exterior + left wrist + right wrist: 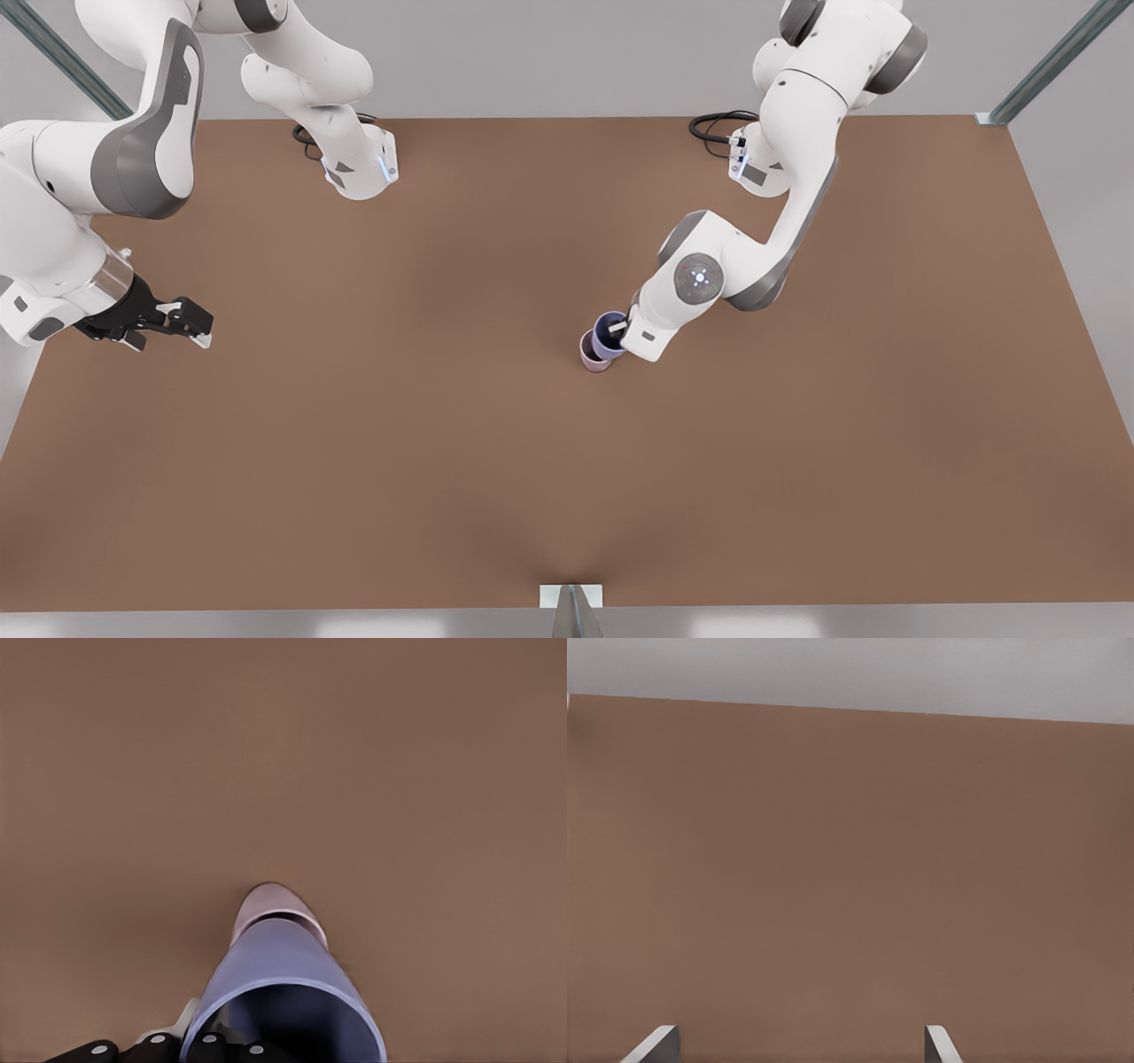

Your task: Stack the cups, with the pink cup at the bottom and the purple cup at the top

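Brown table [443, 461]. Left gripper [620, 332] clamps the blue-lavender tapered purple cup [283, 992] over the pale pink-mauve pink cup [270, 904]; centre rims, lower straight. Right gripper [190, 328] waits, spread wide.

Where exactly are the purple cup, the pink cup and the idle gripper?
purple cup [288, 966]: left wrist view, outer wall.
pink cup [591, 352]: front view, rim and inside.
right gripper [197, 330]: front view, between its fingertips, at the front view's left.
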Tool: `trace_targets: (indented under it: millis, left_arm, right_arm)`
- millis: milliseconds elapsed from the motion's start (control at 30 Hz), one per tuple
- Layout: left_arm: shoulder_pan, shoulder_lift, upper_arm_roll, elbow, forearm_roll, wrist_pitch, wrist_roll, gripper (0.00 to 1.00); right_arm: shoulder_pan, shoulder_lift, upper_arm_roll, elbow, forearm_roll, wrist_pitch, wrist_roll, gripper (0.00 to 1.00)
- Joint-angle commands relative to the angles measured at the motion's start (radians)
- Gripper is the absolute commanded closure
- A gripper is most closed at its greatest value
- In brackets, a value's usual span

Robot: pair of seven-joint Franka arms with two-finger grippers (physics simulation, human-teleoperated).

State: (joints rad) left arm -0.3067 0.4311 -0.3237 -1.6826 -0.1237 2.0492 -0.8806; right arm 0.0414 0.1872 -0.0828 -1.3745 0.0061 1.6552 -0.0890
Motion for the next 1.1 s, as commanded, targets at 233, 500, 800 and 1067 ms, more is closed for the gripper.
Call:
trace_targets:
  millis: [233, 500, 800, 1067]
  left_arm:
    - [-0.017, 0.021, 0.0, 0.0, -0.051, 0.008, 0.002, 0.79]
    - [-0.02, 0.041, 0.0, 0.001, -0.05, 0.009, 0.002, 0.79]
    - [-0.02, 0.049, 0.002, 0.003, -0.048, 0.023, 0.002, 0.79]
    - [-0.02, 0.061, 0.002, 0.003, -0.043, 0.034, 0.002, 0.79]
  right_arm:
    - [0.002, 0.0, 0.0, 0.0, 0.0, 0.0, 0.0, 0.0]
    - [0.0, 0.0, 0.0, 0.0, 0.0, 0.0, 0.0, 0.0]
    - [0.0, -0.002, 0.0, 0.0, -0.002, 0.0, 0.0, 0.0]
    - [0.0, -0.002, 0.0, 0.0, -0.003, 0.0, 0.0, 0.0]
